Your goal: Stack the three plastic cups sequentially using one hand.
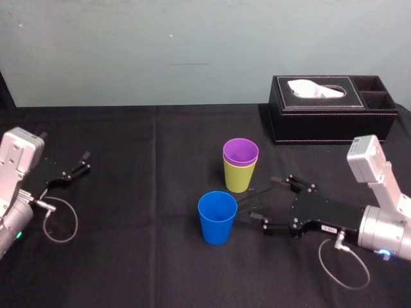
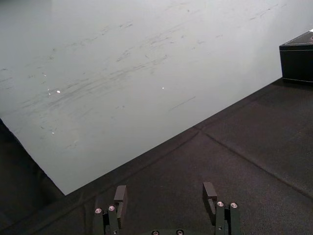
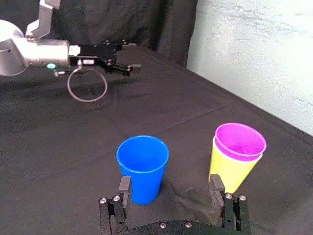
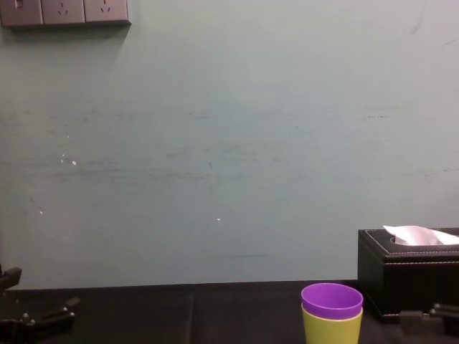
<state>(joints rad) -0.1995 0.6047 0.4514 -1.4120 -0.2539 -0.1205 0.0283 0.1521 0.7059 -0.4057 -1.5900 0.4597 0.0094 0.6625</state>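
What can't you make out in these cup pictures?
Purple cup: lower body hidden inside the yellow-green cup, head view.
Yellow-green cup's base: cut off by the chest view's bottom edge.
Tissue box: cut off by the left wrist view's edge.
Right gripper, open beside the blue cup: contact unclear, head view.
Left gripper parked, far left.

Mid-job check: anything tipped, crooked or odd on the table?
Nothing stands out. The purple cup sits straight inside the yellow-green cup. The blue cup stands upright apart from them, before the right gripper, fingers open. The left gripper is parked at the left.
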